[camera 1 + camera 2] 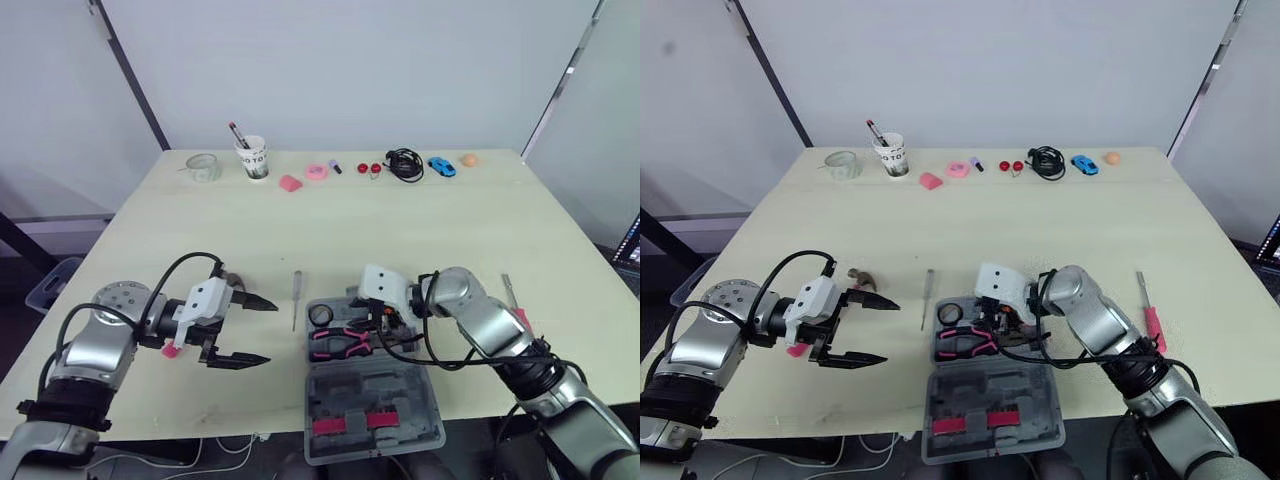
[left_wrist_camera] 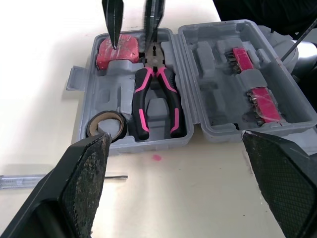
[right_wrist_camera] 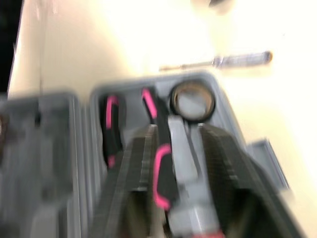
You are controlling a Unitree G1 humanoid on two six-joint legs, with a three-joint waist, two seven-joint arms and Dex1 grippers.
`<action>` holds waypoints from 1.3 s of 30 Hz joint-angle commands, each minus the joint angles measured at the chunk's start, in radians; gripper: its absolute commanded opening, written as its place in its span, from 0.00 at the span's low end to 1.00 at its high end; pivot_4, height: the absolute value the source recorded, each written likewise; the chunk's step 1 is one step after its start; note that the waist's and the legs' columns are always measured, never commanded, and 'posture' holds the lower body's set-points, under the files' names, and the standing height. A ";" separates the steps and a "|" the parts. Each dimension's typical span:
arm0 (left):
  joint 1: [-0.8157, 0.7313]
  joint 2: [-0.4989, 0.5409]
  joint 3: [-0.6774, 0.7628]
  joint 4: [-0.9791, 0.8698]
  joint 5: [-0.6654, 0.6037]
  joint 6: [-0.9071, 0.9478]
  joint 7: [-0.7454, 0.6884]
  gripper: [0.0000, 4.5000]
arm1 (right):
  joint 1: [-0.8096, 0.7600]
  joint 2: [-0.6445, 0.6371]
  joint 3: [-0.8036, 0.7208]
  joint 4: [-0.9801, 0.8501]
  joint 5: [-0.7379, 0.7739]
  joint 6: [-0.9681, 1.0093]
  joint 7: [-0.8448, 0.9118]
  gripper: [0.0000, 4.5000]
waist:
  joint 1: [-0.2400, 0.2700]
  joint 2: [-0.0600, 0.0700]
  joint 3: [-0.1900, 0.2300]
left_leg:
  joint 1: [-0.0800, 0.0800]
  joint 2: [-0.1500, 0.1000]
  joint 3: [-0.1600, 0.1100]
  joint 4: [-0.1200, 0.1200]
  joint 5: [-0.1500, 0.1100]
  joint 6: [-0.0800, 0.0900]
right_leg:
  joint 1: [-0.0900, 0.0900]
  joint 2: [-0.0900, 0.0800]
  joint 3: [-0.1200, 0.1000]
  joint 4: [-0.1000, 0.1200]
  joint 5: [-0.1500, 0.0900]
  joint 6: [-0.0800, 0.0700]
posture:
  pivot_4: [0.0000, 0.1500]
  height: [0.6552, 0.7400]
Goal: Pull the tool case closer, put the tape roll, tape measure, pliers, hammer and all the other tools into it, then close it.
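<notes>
Right gripper (image 2: 132, 48) is hovering over the open tool case (image 2: 218, 99) at the surface's near edge, fingers parted and empty above the seated pliers (image 2: 154, 99). I'm judging a straight lift clears them best. Left gripper (image 1: 271, 331) is hanging wide open near the screwdriver (image 1: 296, 298).

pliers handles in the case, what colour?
Black with pink trim on the pliers; clearest in the left wrist view.

Bright, even overhead light on the pale yellow-green tabletop (image 1: 430, 230), faint soft shadow under my left claw (image 1: 270, 332), white glare washing out the table beyond the open grey plastic tool case (image 3: 133, 91) in my right wrist view, darker floor far left
</notes>
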State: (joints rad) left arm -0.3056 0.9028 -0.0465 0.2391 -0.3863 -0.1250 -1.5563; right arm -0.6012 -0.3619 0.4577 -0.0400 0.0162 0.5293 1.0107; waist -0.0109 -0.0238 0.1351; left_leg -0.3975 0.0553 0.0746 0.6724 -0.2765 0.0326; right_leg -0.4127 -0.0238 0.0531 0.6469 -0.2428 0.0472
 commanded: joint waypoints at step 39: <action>0.171 -0.072 0.108 -0.249 -0.089 0.171 0.152 1.00 | 0.154 0.039 -0.016 0.321 -0.037 -0.267 -0.095 0.02 | 0.022 0.004 -0.022 | 0.014 0.000 0.001 -0.001 0.000 0.000 | 0.011 -0.002 0.001 0.001 -0.004 -0.005 | 1.00 1.00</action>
State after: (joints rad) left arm -0.1351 0.8314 0.0125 0.0276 -0.4412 0.0361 -1.4282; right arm -0.4828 -0.3056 0.4488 0.2733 -0.0285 0.2502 0.9080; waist 0.0111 -0.0200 0.1131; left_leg -0.3834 0.0550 0.0752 0.6716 -0.2767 0.0326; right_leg -0.4022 -0.0255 0.0541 0.6482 -0.2463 0.0422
